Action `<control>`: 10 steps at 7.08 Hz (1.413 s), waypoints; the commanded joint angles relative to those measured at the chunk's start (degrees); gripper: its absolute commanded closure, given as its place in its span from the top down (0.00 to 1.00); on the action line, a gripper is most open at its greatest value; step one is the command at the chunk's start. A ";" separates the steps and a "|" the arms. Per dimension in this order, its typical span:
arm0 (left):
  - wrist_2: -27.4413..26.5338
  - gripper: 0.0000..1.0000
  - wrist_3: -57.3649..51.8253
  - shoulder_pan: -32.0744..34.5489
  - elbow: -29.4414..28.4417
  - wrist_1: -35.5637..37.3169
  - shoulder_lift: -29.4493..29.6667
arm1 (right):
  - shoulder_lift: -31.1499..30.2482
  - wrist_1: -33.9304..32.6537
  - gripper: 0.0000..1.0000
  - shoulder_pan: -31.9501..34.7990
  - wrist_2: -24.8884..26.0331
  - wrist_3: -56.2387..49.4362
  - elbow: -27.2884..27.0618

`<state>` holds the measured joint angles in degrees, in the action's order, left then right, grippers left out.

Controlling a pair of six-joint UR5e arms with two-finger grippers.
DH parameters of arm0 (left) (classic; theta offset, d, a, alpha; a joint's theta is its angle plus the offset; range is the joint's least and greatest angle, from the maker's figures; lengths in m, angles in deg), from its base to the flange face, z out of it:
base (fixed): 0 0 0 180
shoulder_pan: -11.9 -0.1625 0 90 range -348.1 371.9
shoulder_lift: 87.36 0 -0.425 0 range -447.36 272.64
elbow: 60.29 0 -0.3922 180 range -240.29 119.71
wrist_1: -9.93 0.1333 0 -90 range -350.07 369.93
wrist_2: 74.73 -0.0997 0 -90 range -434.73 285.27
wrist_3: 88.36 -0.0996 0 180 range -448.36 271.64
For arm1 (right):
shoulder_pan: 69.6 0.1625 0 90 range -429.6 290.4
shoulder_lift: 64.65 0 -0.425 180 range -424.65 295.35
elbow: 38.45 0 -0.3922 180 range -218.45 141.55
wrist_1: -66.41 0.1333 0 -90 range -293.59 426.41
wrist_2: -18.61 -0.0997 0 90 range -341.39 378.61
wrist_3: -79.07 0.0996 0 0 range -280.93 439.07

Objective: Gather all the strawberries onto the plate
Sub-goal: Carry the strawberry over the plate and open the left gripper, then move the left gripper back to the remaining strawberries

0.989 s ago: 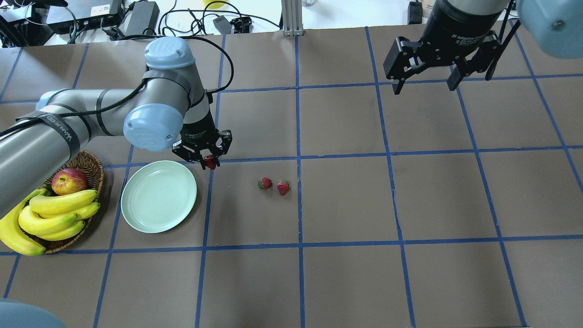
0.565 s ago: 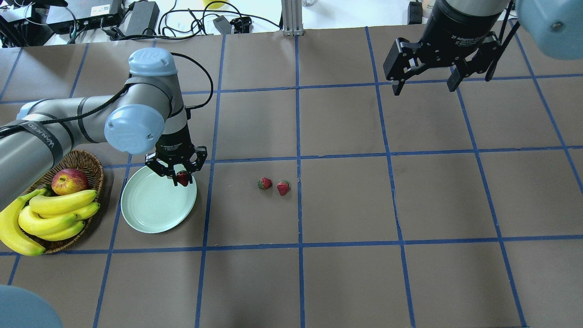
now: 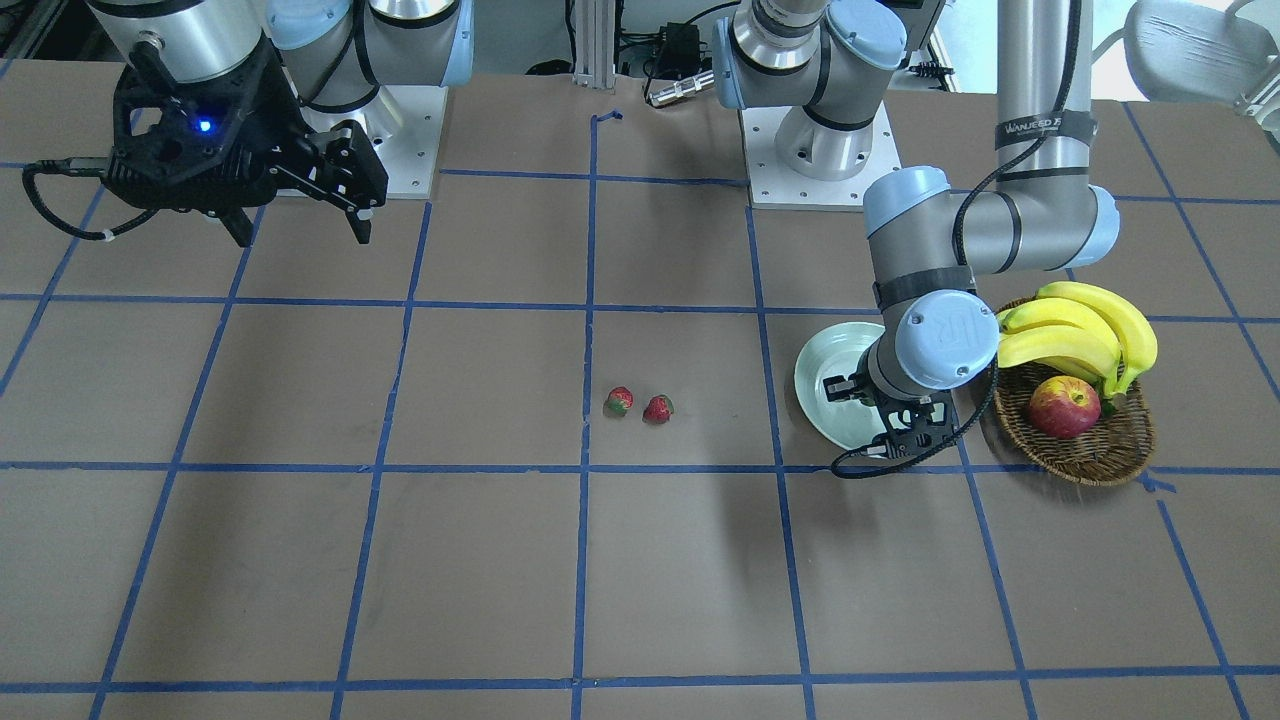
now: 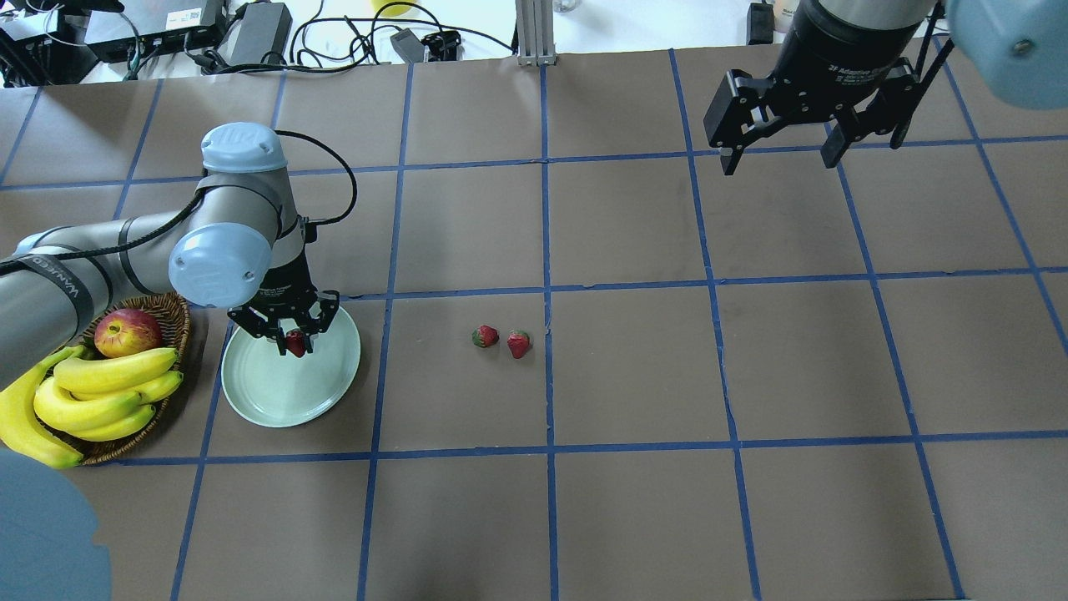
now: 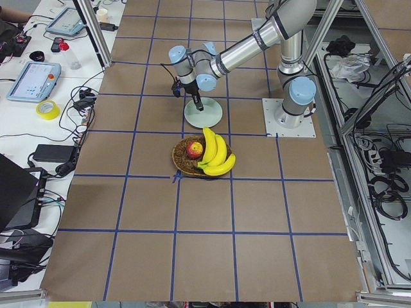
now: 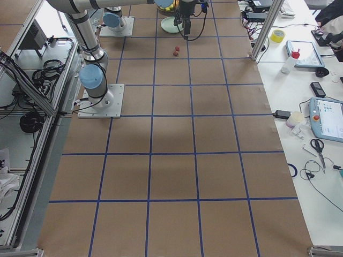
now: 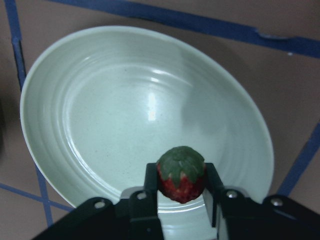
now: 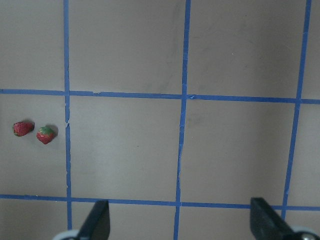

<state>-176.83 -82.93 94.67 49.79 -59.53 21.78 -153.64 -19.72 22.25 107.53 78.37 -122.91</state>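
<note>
Overhead: the left gripper (image 4: pixel 294 341) pinches the held strawberry (image 4: pixel 296 345) above the plate (image 4: pixel 275 402); the second strawberry (image 4: pixel 485 336) and third strawberry (image 4: pixel 518 343) lie side by side on the table (image 4: pixel 634 376), well apart from it. Left wrist: the berry sits clamped between both jaws, cap up. Right wrist: the right gripper (image 8: pixel 181 221) hangs spread wide.

Red, green-capped strawberries (image 4: pixel 485 336); mint plate (image 4: pixel 275 401); brown, blue-gridded table (image 4: pixel 634 376).

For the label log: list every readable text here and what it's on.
"WANJEED": strap on left arm; characters after it blurred.
"2F Adaptive": right gripper, on its body; rest unreadable.
"UR" logo: blue joint cap of that arm.
White print on left gripper: too small to read.
</note>
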 commanded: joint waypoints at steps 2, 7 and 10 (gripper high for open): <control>0.66 1.00 -0.86 -0.86 -0.47 -0.40 -1.47 | -0.04 -0.09 1.00 0.00 -0.07 0.00 0.00; 7.86 1.00 3.60 5.37 -7.68 -4.98 -5.60 | -0.04 -0.18 1.00 0.00 -0.42 -0.09 0.00; 11.91 1.00 14.58 9.59 -7.51 -3.83 -4.55 | -0.04 -0.09 1.00 0.00 0.02 -0.09 0.18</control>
<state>-166.34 -72.65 102.93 42.17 -63.62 16.76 -153.68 -19.82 22.26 107.61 78.29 -122.76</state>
